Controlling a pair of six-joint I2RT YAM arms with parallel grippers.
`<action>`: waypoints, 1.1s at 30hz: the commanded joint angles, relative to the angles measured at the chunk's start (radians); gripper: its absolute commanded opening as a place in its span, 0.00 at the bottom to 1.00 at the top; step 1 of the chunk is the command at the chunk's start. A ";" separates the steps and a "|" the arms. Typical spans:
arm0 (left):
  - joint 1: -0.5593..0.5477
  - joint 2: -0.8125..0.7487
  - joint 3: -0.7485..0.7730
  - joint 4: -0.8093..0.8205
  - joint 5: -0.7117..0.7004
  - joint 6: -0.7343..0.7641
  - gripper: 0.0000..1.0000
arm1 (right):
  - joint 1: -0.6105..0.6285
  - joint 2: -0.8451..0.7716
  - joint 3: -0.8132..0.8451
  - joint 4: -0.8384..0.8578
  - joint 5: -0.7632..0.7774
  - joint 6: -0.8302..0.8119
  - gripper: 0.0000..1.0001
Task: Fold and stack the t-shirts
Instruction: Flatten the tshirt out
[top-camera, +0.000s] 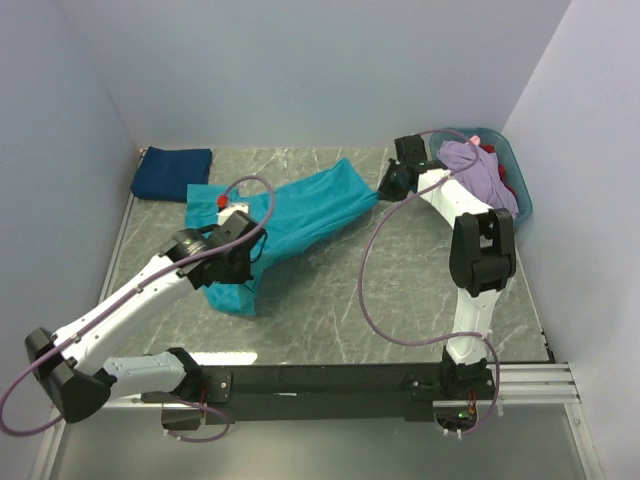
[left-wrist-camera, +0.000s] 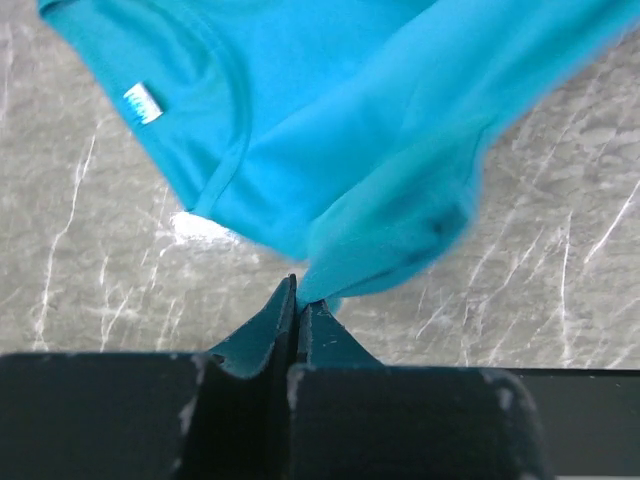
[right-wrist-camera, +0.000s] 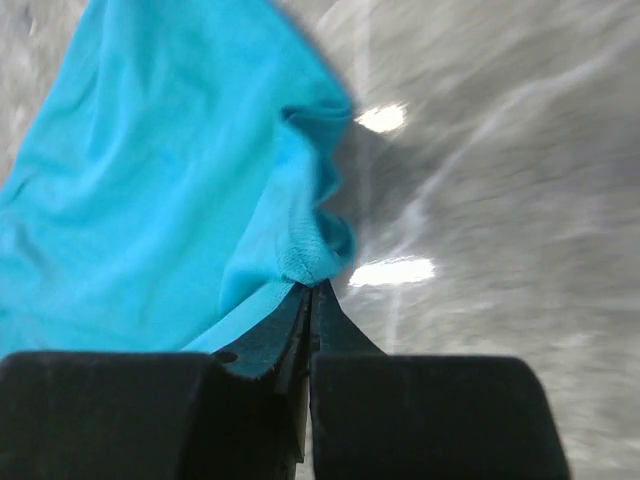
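Note:
A teal t-shirt (top-camera: 300, 215) lies stretched diagonally across the middle of the table. My left gripper (top-camera: 243, 262) is shut on its near left part; the left wrist view shows the teal t-shirt (left-wrist-camera: 340, 140) hanging from the closed left gripper (left-wrist-camera: 297, 295), collar and label at the upper left. My right gripper (top-camera: 385, 185) is shut on the shirt's far right corner, and the right wrist view has a bunched hem of the teal t-shirt (right-wrist-camera: 180, 180) pinched at the closed right gripper (right-wrist-camera: 310, 285). A folded navy t-shirt (top-camera: 172, 172) rests at the back left.
A teal-blue plastic basket (top-camera: 517, 178) stands at the back right with a lavender t-shirt (top-camera: 478, 172) draped over its rim and something red inside. White walls close in the left, back and right sides. The table (top-camera: 330, 300) is grey marble-patterned.

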 joint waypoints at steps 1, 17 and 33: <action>0.054 -0.071 -0.028 0.017 0.091 0.054 0.01 | -0.051 -0.012 0.102 -0.123 0.156 -0.036 0.02; 0.076 -0.005 -0.148 0.188 0.257 0.085 0.01 | -0.016 -0.214 -0.272 0.007 -0.068 -0.102 0.48; 0.076 -0.038 -0.166 0.192 0.240 0.063 0.01 | 0.012 -0.130 -0.478 0.288 -0.119 0.234 0.61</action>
